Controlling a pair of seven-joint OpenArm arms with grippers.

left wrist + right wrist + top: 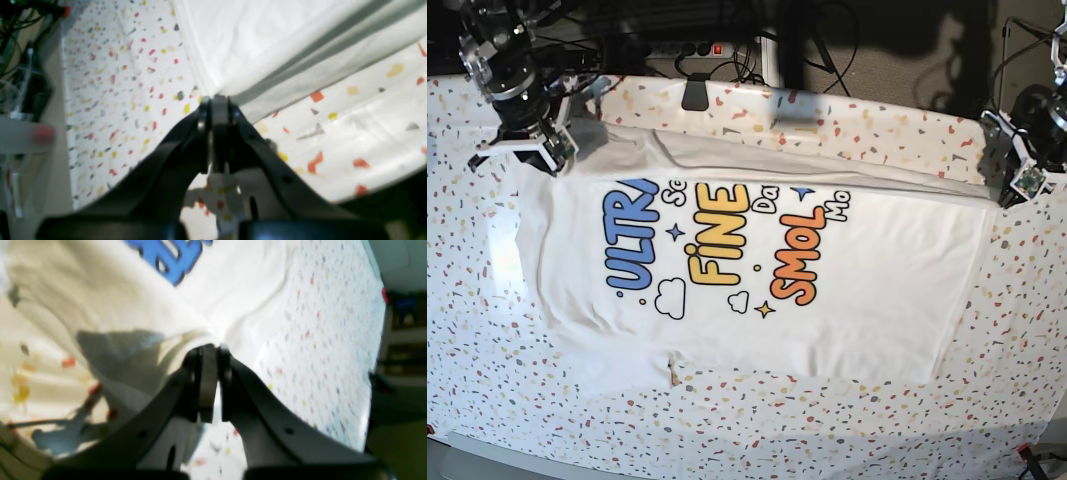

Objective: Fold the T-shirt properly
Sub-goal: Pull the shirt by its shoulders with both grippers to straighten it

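The white T-shirt [867, 280] lies print-up across the speckled table covering [727, 430], its "ULTRA FINE SMOL" lettering facing up. My right gripper [530, 150] is at the shirt's far left corner. In the right wrist view the right gripper [210, 348] is shut on a bunched bit of shirt cloth [253, 300] beside the blue letters. My left gripper [1015, 190] is at the far right corner. In the left wrist view the left gripper [218, 100] is shut on the shirt's edge [253, 40], which rises off the covering. The far edge runs taut between the two grippers.
A black clamp [694, 95] and a grey block [792, 108] sit at the table's back edge. Cables and a power strip [687, 48] lie behind it. The table's side edge shows in both wrist views [63, 133] [377, 306].
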